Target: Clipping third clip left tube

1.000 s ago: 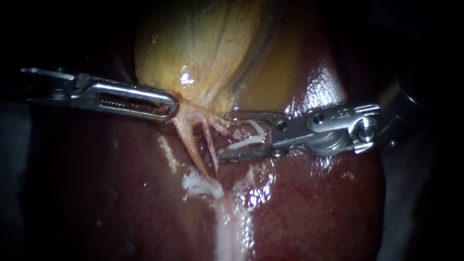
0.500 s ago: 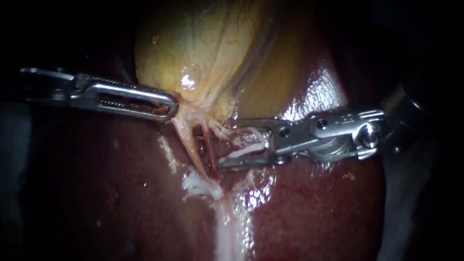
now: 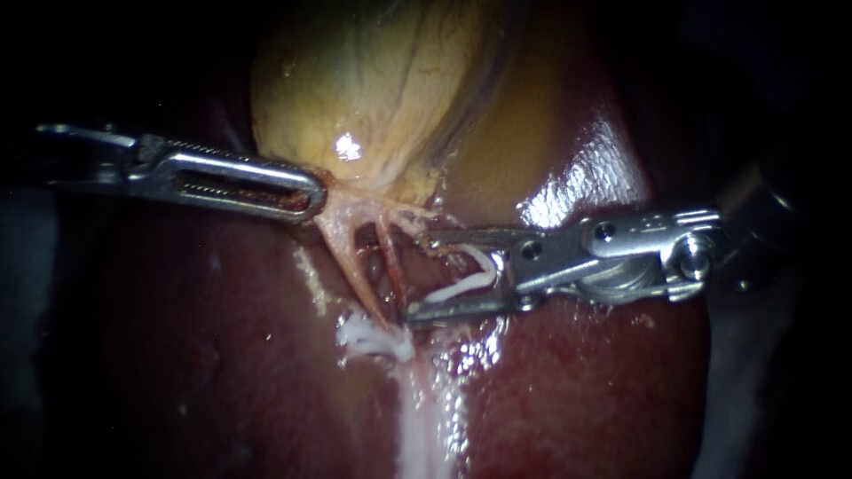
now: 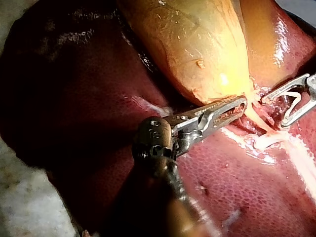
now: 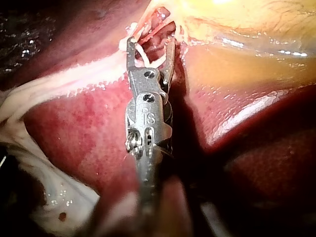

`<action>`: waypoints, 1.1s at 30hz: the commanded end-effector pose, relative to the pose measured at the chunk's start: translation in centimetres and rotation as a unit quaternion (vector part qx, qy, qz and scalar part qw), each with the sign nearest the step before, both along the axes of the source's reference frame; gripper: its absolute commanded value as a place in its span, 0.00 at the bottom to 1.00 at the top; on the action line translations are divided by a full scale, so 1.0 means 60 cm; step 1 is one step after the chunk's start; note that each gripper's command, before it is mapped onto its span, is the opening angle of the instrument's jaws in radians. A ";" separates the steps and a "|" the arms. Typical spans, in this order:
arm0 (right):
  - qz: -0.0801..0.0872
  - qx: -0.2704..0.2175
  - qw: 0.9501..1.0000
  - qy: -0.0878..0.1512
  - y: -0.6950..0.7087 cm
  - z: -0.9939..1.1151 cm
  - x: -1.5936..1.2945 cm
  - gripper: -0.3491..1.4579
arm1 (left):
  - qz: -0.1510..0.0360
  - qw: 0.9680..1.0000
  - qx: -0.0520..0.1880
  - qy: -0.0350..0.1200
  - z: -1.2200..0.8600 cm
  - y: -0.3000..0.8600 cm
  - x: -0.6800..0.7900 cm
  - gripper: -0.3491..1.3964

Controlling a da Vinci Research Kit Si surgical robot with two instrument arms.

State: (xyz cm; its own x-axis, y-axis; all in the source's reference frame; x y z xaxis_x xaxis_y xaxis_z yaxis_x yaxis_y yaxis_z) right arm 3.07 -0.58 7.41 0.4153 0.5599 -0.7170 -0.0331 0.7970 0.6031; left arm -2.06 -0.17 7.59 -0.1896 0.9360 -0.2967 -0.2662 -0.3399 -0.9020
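Two thin tubes run down from the yellow gallbladder (image 3: 373,98): the pale left tube (image 3: 348,257) and a reddish right tube (image 3: 391,266). A white clip (image 3: 366,337) sits where they meet the liver. My left instrument (image 3: 302,192) comes in from the left, jaws shut on the gallbladder's neck tissue, also seen in the left wrist view (image 4: 236,106). My right instrument (image 3: 415,275) holds a white clip (image 3: 466,277) between its wide-set jaws. Their tips stand just right of the reddish tube, touching neither tube clearly. The right wrist view shows the same jaws (image 5: 150,45) and clip (image 5: 147,58).
Dark red liver (image 3: 577,381) lies under and around everything, wet and shiny. A pale band of tissue (image 3: 417,426) runs down from the clipped spot. My right instrument (image 4: 296,101) shows at the edge of the left wrist view.
My right instrument has slid a little down and to the right, its jaws staying beside the reddish tube. The left instrument holds still.
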 end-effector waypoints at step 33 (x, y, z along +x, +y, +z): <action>-0.006 0.026 0.999 0.032 -0.0020 -0.0029 0.0030 0.44 | 0.000 1.000 0.000 0.000 0.0000 0.0000 0.0000 0.00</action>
State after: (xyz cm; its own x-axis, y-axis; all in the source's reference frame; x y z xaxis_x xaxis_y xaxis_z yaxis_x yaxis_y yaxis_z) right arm 3.25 -0.69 7.23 0.3770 0.5920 -0.7123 0.0167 0.7646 0.6443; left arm -2.06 -0.17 7.59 -0.1899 0.9357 -0.2972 -0.2656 -0.3404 -0.9020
